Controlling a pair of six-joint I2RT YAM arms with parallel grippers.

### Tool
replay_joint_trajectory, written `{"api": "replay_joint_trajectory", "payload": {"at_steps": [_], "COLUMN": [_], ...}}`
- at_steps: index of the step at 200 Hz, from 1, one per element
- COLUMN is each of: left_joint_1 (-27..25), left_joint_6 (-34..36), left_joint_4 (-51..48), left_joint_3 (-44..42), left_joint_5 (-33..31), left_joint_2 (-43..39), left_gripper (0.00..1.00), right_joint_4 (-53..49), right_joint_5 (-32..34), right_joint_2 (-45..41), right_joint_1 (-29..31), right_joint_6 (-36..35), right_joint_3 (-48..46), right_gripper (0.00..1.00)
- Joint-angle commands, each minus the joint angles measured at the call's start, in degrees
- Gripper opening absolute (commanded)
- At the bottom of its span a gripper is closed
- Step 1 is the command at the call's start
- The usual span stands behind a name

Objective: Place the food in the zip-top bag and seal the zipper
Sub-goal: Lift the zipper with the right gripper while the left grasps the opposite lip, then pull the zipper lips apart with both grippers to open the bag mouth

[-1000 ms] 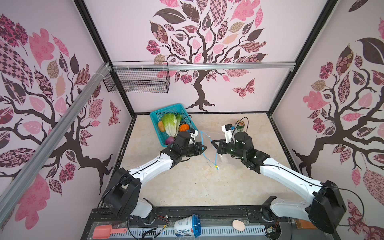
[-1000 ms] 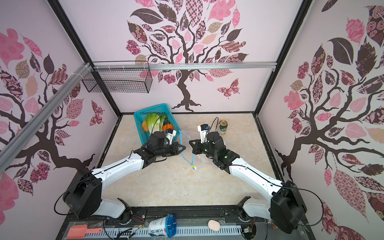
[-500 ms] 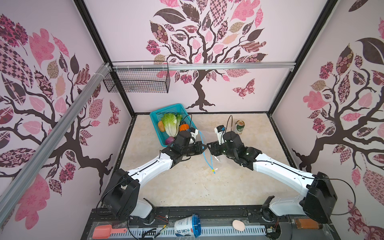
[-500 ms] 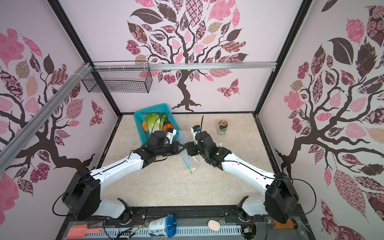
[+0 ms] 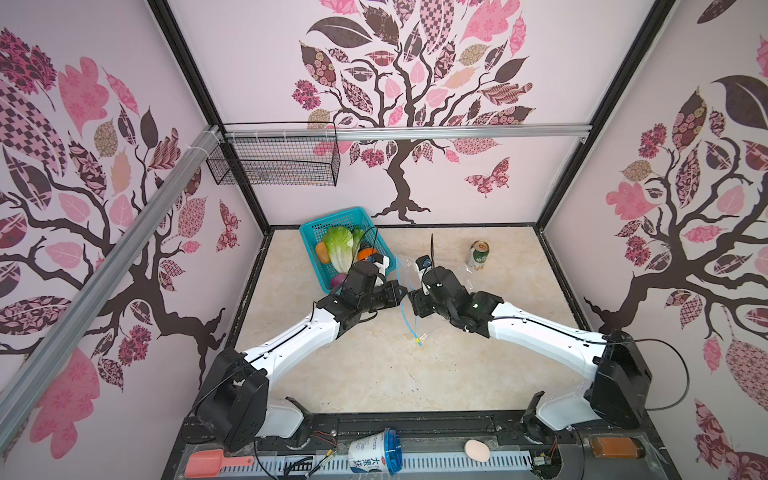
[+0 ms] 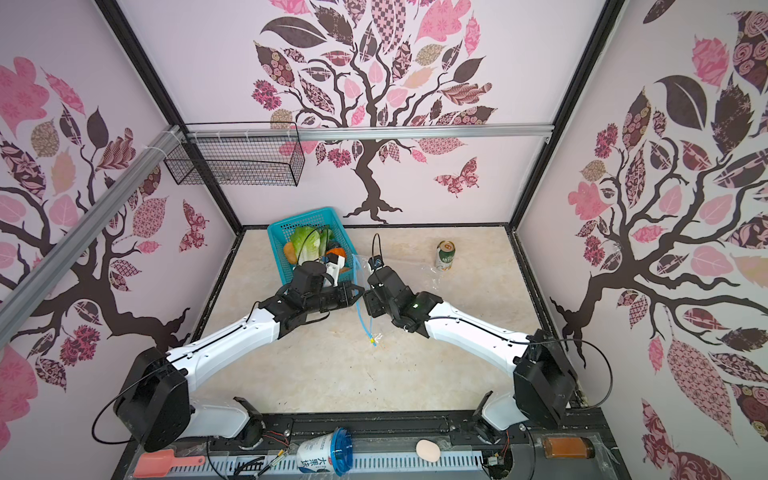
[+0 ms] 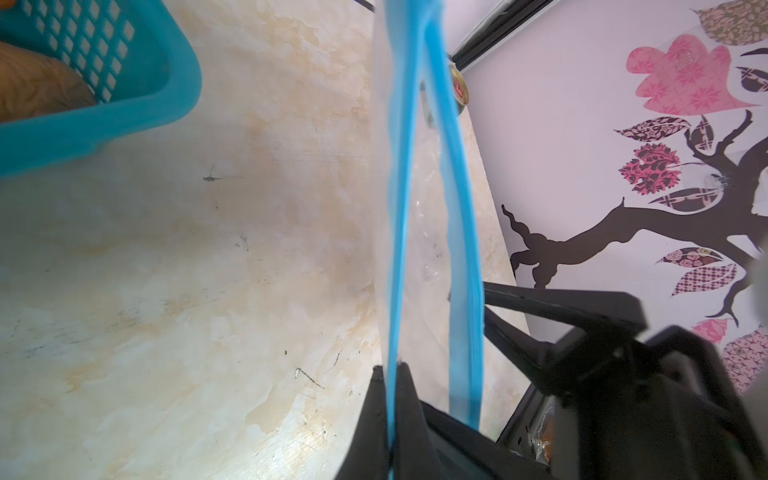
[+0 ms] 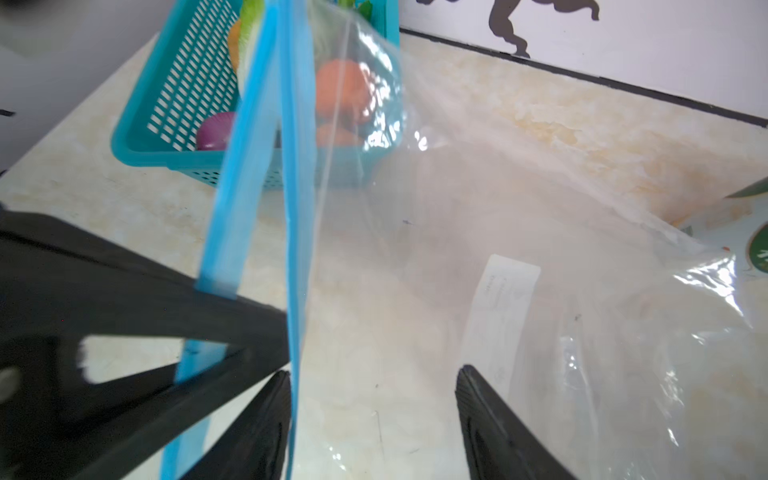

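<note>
- Food (image 5: 338,253) in teal basket (image 5: 309,249), far left of table (image 5: 365,374); none bagged.
- Left pincer (image 7: 390,369) clamped on one lip of zipper (image 7: 397,208), lifting zip-top bag (image 8: 498,216) mouth mid-table.
- Right pincer (image 8: 374,370) agape, other lip beside one jaw.
- Step, likely: opening mouth.
- Next: right pincer nips that lip, arms part gently.

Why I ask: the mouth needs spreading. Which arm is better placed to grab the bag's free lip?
Right: the right gripper is open at the free zipper strip; the left gripper is shut on the other strip.
</note>
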Motion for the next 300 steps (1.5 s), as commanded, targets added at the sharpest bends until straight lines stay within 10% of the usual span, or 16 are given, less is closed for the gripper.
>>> {"api": "replay_joint_trajectory", "payload": {"at_steps": [1,78,172,227,300], "left_joint_1": [-0.38,-0.42,-4.50,-4.73,-4.68], "left_joint_6": [1.01,3.92,5.79,1.40,-0.57], "left_joint_4": [2.06,-3.92,-5.11,-0.60,1.66], "left_joint_3": [-0.58,-0.36,7.19,3.65,0.78], "left_joint_5": [0.16,-7.68,-9.41,-6.47,-6.59], "left_joint_2": [-2.49,-0.98,5.38,2.15,-3.76], "left_gripper": [0.00,0.00,0.00,0.00,0.00], "right_joint_4": [-5.31,-7.04,-12.51,-4.16,-3.99], "right_joint_5": [4.85,12.34,4.71,-13.94,-6.13], "right_joint_2": [3.61,-2.54,-11.38,-9.19,-5.76], "right_joint_1": [0.54,0.61,-0.17,-0.15,-0.16], "right_joint_6": [-0.73,0.84,1.41,3.25,4.14], "right_joint_3": [2.86,2.81,1.04,-0.86,-0.83], "right_gripper": [0.63,0.10,0.11,0.43,0.42]}}
